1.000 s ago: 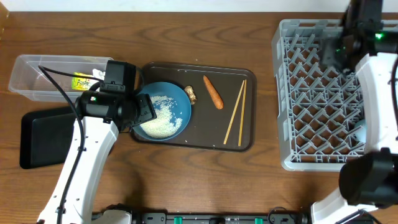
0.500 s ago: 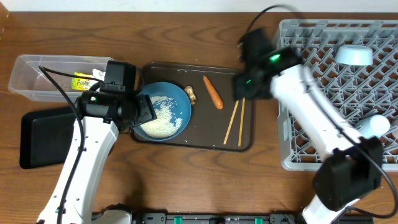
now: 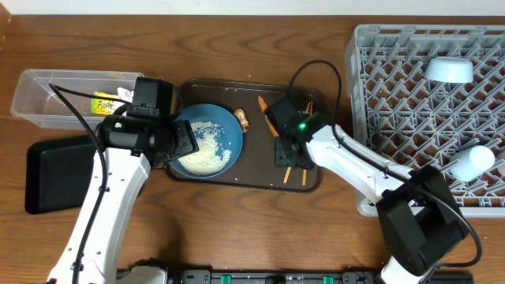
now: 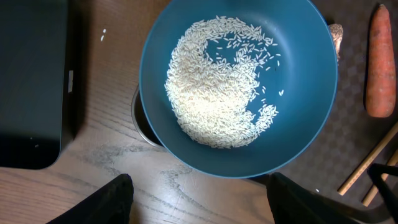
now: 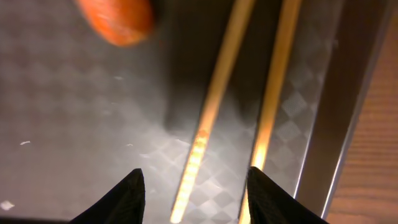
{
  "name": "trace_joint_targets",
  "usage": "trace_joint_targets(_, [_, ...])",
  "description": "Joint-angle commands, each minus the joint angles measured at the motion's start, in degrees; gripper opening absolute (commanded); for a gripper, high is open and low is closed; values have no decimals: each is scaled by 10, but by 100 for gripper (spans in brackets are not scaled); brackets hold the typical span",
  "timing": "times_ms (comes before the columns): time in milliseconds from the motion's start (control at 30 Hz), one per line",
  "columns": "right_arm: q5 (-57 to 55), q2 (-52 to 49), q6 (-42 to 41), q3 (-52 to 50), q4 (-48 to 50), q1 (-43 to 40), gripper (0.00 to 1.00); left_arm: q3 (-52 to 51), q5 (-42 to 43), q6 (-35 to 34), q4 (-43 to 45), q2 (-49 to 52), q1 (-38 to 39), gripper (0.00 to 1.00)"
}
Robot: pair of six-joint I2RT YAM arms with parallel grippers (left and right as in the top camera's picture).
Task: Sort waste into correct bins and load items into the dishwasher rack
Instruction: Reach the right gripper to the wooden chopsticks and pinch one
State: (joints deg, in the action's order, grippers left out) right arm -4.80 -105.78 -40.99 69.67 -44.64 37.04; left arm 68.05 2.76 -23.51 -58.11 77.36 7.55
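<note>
Two thin wooden chopsticks [image 5: 214, 106] lie side by side between the fingertips of the right gripper [image 5: 196, 190]. Its jaws stand at a middling gap, with one dark finger [image 5: 115, 199] left of the pair and the other right at the outer stick. Whether a pad touches the wood I cannot tell, and nothing is lifted.

The sticks rest on the floor of the brown rectangular serving tray [image 3: 256, 166], close to its raised right rim, with the wooden table [image 5: 379, 155] just beyond. The orange carrot [image 5: 118, 22] lies near the sticks on their left, apart from them.

The left gripper [image 4: 202, 186] hangs wide and empty at the near edge of the dark blue round bowl [image 4: 298, 81], which holds loose white rice [image 4: 211, 93] at the tray's left end. A small brownish food scrap [image 3: 242, 119] sits just beside the bowl.

The flat black rectangular tray [image 3: 51, 177] and the clear plastic rectangular tub [image 3: 39, 99], which has a yellow-green printed wrapper [image 3: 102, 103] in it, lie left of the bowl. The large grey plastic lattice crate [image 3: 394, 118] stands right of the serving tray, with a bare strip of table between them.
</note>
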Motion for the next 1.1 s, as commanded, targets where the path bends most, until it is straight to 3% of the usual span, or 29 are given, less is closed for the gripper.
trace_joint_targets(0, [-18, -4, -42, -21, 17, 3, 47, 5, -7, 6, -2, -3, -2, 70])
trace_joint_targets(467, [17, -52, -53, -32, 40, 10, 46, 5, -7, 6, -5, -3, -2, 70])
trace_joint_targets(567, [16, -74, -59, -32, 39, 12, 40, 5, -6, 6, -7, -3, -2, 70])
trace_joint_targets(700, [7, -79, -90, -31, 25, 12, 13, 5, -7, 6, -9, -3, -2, 70])
trace_joint_targets(833, [7, -78, -92, -31, 26, 11, 1, 5, -7, 6, -9, -3, -2, 70])
trace_joint_targets(1067, [7, -77, -91, -31, 22, 11, 1, 5, -6, 6, -10, -3, -2, 70])
